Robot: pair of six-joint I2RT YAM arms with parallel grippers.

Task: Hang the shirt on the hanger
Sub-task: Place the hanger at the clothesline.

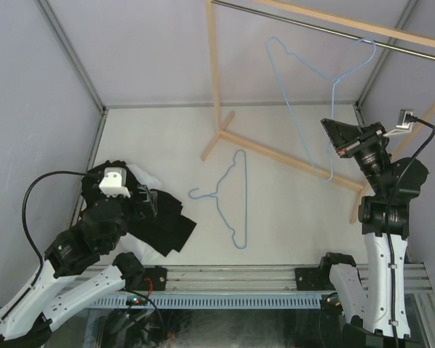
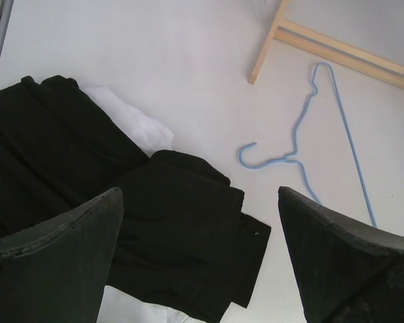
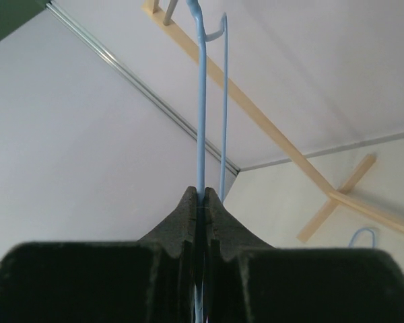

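Note:
The white shirt (image 2: pixel 139 122) lies crumpled at the table's left, mostly buried under a black garment (image 2: pixel 54 148); in the top view the shirt (image 1: pixel 147 176) shows above and below the garment. My left gripper (image 2: pixel 199 192) hovers open over this pile, with nothing between its fingers. A blue wire hanger (image 1: pixel 333 94) hangs from the metal rod (image 1: pixel 312 25) of the rack. My right gripper (image 1: pixel 333 138) is shut on one of the hanger's shoulder wires. In the right wrist view the hanger (image 3: pixel 200 101) rises straight up out of the shut gripper (image 3: pixel 200 192).
A second blue hanger (image 1: pixel 244 196) lies flat on the table centre, also seen in the left wrist view (image 2: pixel 353 149). The wooden rack frame (image 1: pixel 214 72) stands at the back, its foot bars (image 2: pixel 337 47) crossing the table. Grey walls enclose the table.

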